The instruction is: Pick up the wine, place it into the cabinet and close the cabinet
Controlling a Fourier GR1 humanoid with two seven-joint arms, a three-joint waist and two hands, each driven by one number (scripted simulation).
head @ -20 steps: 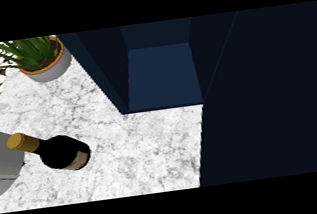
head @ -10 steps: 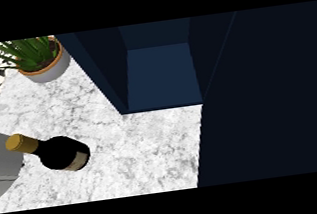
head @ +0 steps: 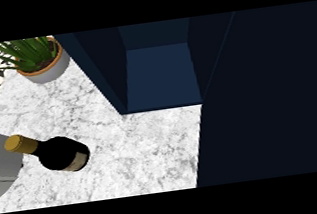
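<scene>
Wine bottle [head: 57, 152] unmoved since earlier frame, standing on marble tabletop [head: 144, 146] at lower left, potted plant [head: 36, 57] upper left, open cabinet [head: 158, 73] top centre, hand state cannot tell, none visible.

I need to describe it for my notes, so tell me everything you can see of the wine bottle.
The wine bottle is dark, almost black glass with a gold cap and a pale gold band low on its body. From above, its cap points toward the view's left. It stands on the marble counter, at the view's lower left, in front of the open cabinet. No robot hand shows touching it.
</scene>
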